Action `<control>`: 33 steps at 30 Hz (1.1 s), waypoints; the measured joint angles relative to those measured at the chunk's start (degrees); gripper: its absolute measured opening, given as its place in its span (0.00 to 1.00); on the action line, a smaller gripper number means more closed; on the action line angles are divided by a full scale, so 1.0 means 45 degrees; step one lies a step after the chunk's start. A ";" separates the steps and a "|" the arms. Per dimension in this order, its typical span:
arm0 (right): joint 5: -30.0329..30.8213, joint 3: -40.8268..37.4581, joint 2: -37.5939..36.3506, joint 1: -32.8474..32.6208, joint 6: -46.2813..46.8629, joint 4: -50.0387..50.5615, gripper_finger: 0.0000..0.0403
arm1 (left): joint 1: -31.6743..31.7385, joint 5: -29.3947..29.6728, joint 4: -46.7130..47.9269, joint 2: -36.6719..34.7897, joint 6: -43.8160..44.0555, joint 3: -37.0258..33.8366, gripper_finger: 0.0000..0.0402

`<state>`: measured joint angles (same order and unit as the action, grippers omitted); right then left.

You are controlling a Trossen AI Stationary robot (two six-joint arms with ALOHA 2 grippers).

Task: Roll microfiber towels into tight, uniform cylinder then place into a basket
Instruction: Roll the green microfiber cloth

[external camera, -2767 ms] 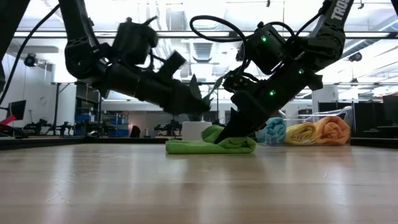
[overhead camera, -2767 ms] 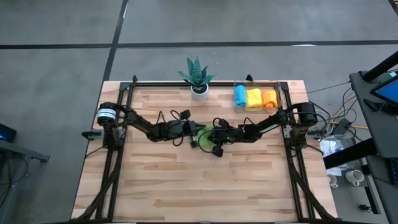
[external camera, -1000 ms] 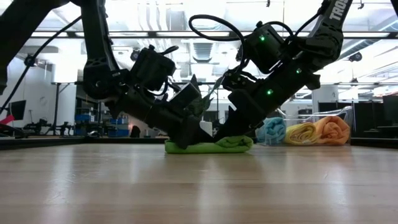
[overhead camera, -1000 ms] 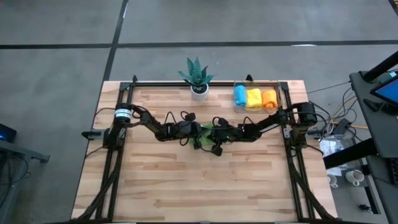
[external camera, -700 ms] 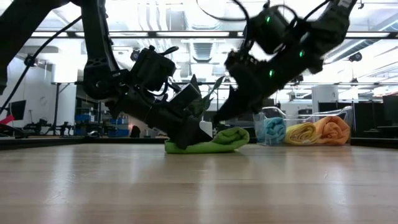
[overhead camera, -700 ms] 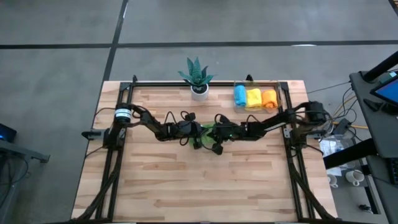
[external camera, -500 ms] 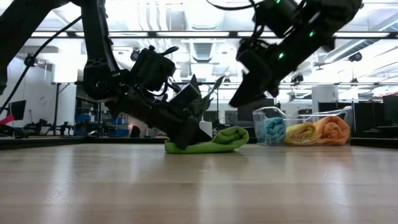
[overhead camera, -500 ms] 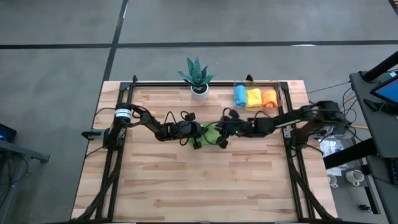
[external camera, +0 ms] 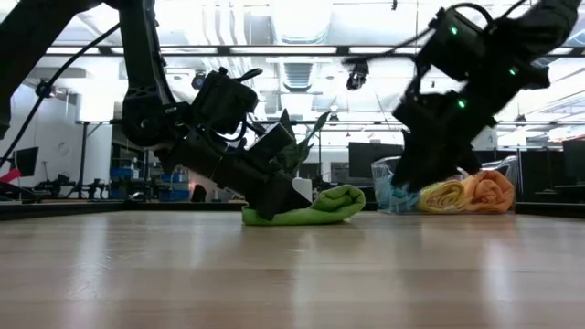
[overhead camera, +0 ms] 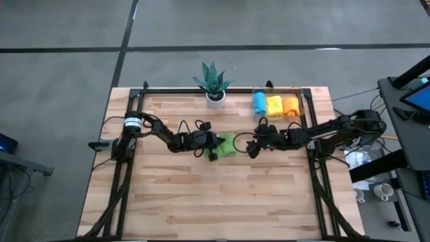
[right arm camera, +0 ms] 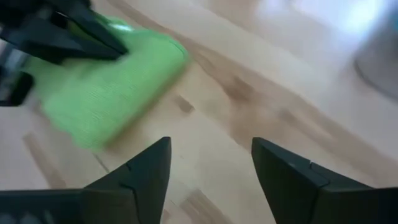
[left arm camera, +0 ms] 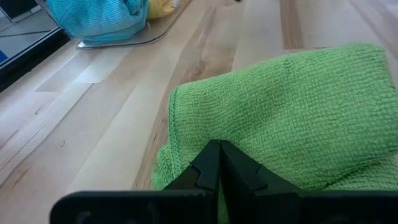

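Green towel [overhead camera: 228,143] mid-table, pressed by the closed left gripper [overhead camera: 216,143]. Right gripper [overhead camera: 252,145] spread wide, empty, just beside it. Behind — potted plant [overhead camera: 214,82] and the basket [overhead camera: 300,101] with three rolls.

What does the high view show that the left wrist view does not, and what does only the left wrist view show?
Only the high view shows the potted plant, the orange towel in the basket, and the right gripper, open, apart from the green towel. Only the left wrist view shows the left gripper with its fingers shut, pressed against the green towel's weave. Both show the green towel, the blue towel and the wooden table.
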<state>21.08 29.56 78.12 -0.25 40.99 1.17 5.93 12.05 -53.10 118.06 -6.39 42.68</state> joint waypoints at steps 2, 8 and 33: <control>0.0000 -0.0350 -0.0007 0.0000 0.0641 -0.0018 0.55 | 0.0000 -0.0001 0.0000 0.0000 0.0000 0.0000 0.00; -0.0014 -0.0695 -0.0012 0.0000 0.1721 -0.0068 0.55 | 0.0000 -0.0003 0.0005 0.0005 -0.0004 0.0000 0.00; -0.2658 -0.1214 0.0007 0.1625 0.4035 -0.1488 0.54 | 0.0000 0.0002 0.0039 0.0019 -0.0005 0.0058 0.00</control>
<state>9.12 24.10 78.15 7.06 59.15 -5.53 5.93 12.05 -52.93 118.15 -6.42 42.94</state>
